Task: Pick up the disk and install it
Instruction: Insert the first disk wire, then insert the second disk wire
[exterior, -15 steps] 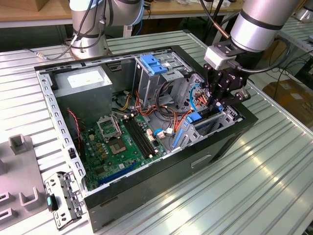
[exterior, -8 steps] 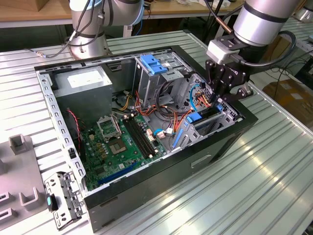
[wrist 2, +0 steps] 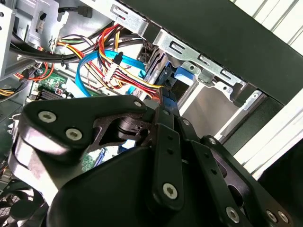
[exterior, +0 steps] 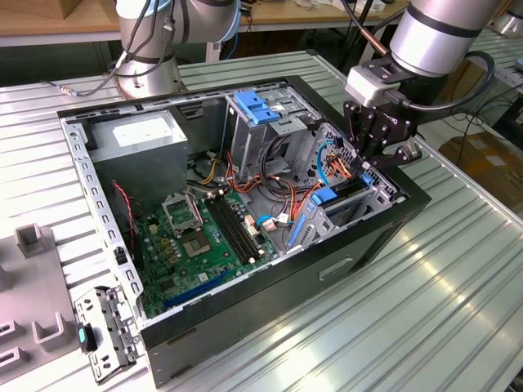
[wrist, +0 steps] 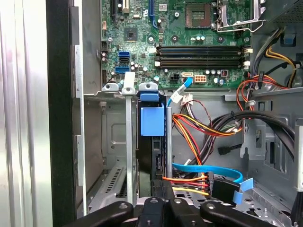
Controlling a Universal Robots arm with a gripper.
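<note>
Now your gripper [exterior: 369,163] sits at the drive bay; its jaws are shut. Disk [wrist: 152,124] w/ blue rails is edge-on: stiff, heavy-ish, fragile, so hold the rails.

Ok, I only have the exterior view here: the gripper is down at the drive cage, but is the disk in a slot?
Observer: Yes. In the first wrist view the disk stands on edge in a slot of the drive cage, blue end toward the camera.
Operator: Cables in the way?
Observer: Coloured wires and a blue flat cable run beside the slot, past a metal wall.
Operator: And the gripper?
Observer: In the second wrist view the gripper sits close to that blue end; whether it touches, I cannot tell.
</note>
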